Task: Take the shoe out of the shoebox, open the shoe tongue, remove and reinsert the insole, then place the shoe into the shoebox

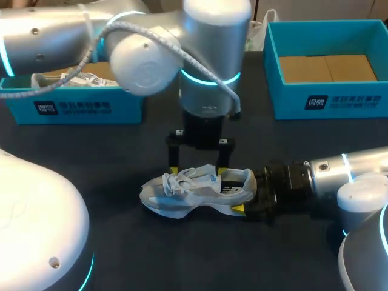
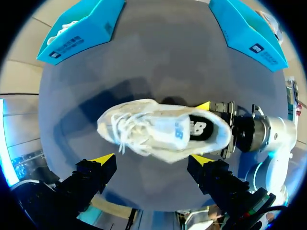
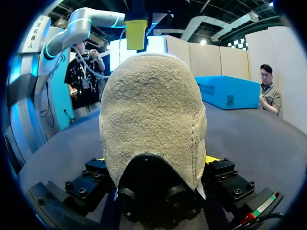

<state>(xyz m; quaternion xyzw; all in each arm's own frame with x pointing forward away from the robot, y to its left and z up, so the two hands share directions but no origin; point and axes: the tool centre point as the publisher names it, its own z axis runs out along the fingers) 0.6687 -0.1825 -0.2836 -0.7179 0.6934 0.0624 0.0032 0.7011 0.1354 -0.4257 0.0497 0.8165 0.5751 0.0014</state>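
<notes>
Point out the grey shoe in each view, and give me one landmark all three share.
Head view: the shoe sits at the middle, under the left gripper, heel at the right gripper.
Left wrist view: the shoe lies ahead of the left gripper's open fingers.
Right wrist view: its heel fills the space between the right gripper's fingers.
Shared landmark: the left gripper's yellow fingertips.

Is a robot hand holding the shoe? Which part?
Yes. The right gripper is shut on the shoe at its heel. The left gripper is open above it, holding nothing.
</notes>
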